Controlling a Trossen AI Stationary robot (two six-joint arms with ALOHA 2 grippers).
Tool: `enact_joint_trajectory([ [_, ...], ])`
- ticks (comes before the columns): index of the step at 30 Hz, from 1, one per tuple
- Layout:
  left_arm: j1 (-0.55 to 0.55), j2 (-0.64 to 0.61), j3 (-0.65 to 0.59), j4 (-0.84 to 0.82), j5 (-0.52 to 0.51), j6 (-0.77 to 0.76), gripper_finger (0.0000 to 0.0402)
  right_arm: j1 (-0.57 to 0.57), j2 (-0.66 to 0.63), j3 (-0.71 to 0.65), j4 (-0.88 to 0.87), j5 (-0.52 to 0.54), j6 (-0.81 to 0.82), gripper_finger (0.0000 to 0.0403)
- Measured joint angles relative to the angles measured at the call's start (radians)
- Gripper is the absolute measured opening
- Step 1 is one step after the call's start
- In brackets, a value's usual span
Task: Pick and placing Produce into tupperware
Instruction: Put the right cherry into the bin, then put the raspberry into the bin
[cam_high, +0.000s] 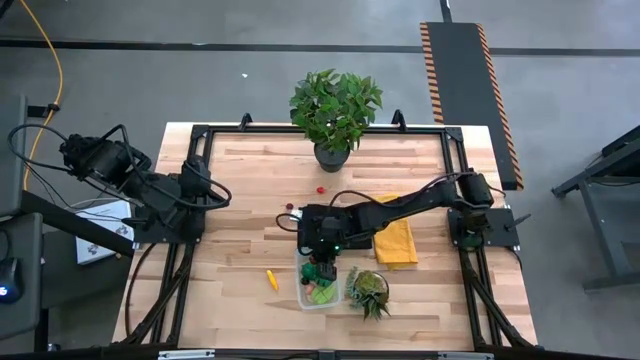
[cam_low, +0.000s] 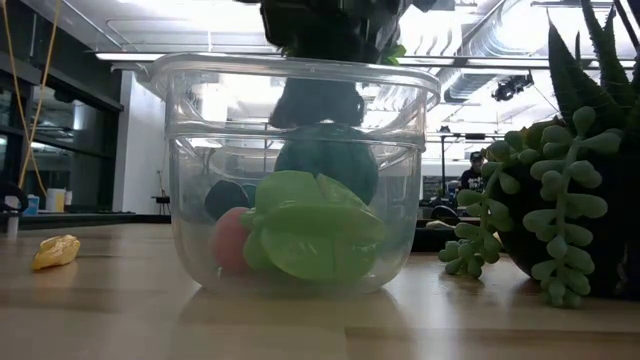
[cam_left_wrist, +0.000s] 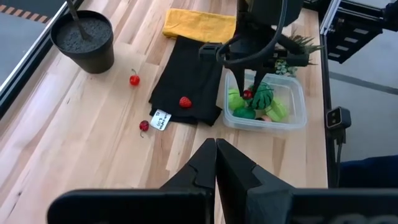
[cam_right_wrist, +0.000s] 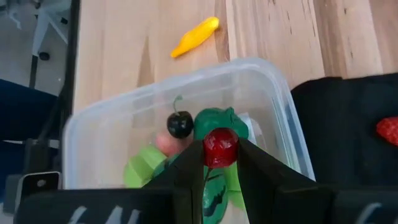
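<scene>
The clear tupperware (cam_high: 320, 288) stands near the table's front edge, holding green pieces (cam_right_wrist: 219, 121), a dark cherry (cam_right_wrist: 180, 124) and a pink piece (cam_low: 230, 240). My right gripper (cam_right_wrist: 220, 163) hangs over its opening, shut on a small red berry (cam_left_wrist: 247, 94). Loose produce lies around: a yellow piece (cam_high: 271, 279) left of the tupperware, a red berry (cam_left_wrist: 134, 79) and a dark berry (cam_left_wrist: 144, 126) on the wood, and a red piece (cam_left_wrist: 185, 102) on the black cloth (cam_left_wrist: 186, 81). My left gripper (cam_left_wrist: 216, 149) is shut and holds nothing, raised at the table's left side. My right gripper pinches the red berry's two sides (cam_right_wrist: 220, 144) between its fingertips. The fingers slant down from the table's far right side. The berry is lifted clear, about level with the tupperware's rim (cam_low: 300, 68) and above the green pieces inside.
A spiky succulent (cam_high: 368, 290) stands just right of the tupperware. A yellow cloth (cam_high: 396, 242) lies beside the black cloth. A potted leafy plant (cam_high: 335, 110) stands at the far edge. A small white tag (cam_left_wrist: 160, 119) lies at the black cloth's corner.
</scene>
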Motion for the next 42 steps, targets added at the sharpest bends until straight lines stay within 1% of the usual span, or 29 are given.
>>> enact_joint_trajectory([
  [6, 0.0, 0.0, 0.0, -0.008, 0.0, 0.0, 0.0001, -0.003, 0.031, 0.0, -0.002, -0.002, 0.002, 0.0067],
  [11, 0.0, 0.0, 0.0, -0.014, 0.0, 0.009, 0.0001, -0.002, 0.032, 0.0, 0.014, -0.004, 0.0, 0.0071],
  [18, 0.0, 0.0, 0.0, -0.015, 0.0, 0.032, 0.0, -0.009, 0.032, 0.0, 0.025, -0.011, 0.027, 0.0125],
  [21, 0.0, 0.0, 0.0, -0.015, 0.0, 0.037, 0.0001, -0.015, 0.031, 0.0, 0.024, -0.015, 0.041, 0.0136],
  [26, 0.0, 0.0, 0.0, -0.02, 0.0, 0.038, 0.0001, -0.019, 0.031, 0.0, 0.044, -0.016, 0.038, 0.0137],
  [30, 0.0, 0.0, -0.001, -0.029, 0.0, 0.038, 0.0, -0.034, 0.026, 0.038, 0.051, -0.003, 0.032, 0.0138],
  [36, 0.0, 0.0, -0.001, -0.031, 0.0, 0.038, 0.0, -0.097, 0.025, 0.094, 0.042, 0.026, 0.018, 0.0138],
  [42, 0.0, 0.0, -0.001, -0.038, 0.0, 0.037, 0.0, -0.162, 0.025, 0.113, -0.073, 0.082, 0.026, 0.0138],
])
